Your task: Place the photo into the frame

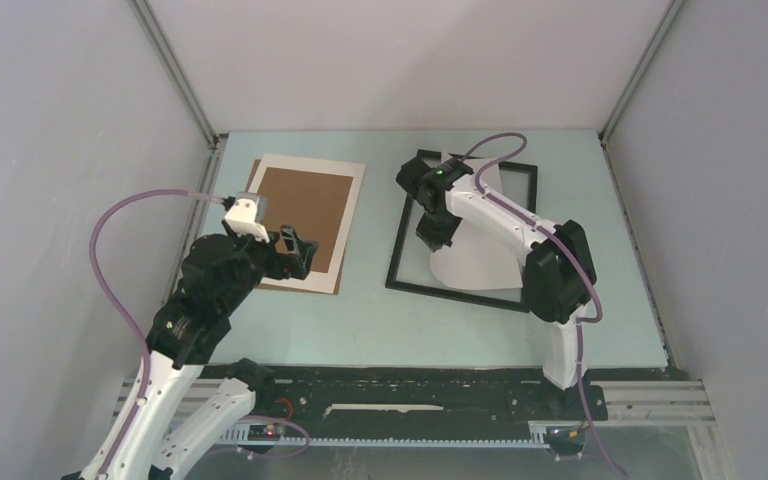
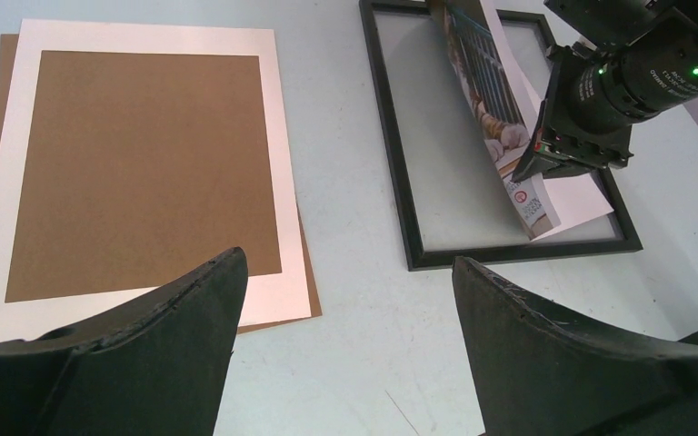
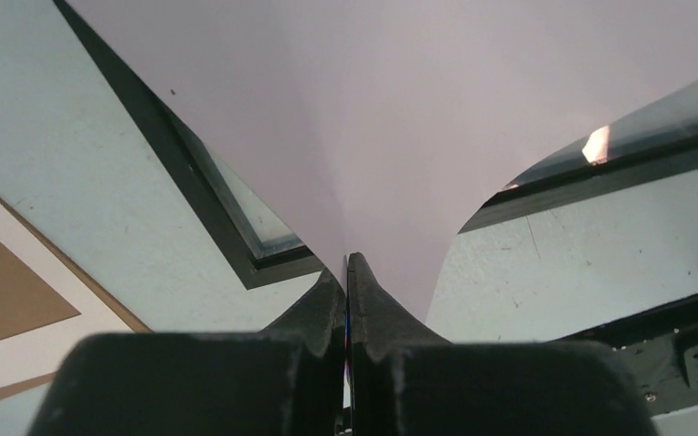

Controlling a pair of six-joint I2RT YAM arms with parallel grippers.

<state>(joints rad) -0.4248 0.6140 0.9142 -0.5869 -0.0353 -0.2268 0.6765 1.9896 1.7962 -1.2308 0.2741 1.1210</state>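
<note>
The photo (image 1: 475,255) stands tilted and bowed over the frame (image 1: 397,245), its white back up in the top view. My right gripper (image 1: 437,240) is shut on its left edge. In the left wrist view the printed side of the photo (image 2: 495,109) faces down toward the frame's pane, one end rests near the frame's (image 2: 391,136) near rail, and the right gripper (image 2: 545,150) pinches it. In the right wrist view the photo (image 3: 373,118) runs out from my closed right gripper (image 3: 346,263) above the frame (image 3: 191,182). My left gripper (image 1: 305,255) is open and empty, also in its own view (image 2: 347,263).
A white mat sheet (image 1: 350,215) lies on a brown cardboard board (image 1: 300,205) at the left, beside the frame; both show in the left wrist view, mat (image 2: 268,136) and board (image 2: 136,163). The left gripper hovers over their near right corner. Grey walls enclose the table.
</note>
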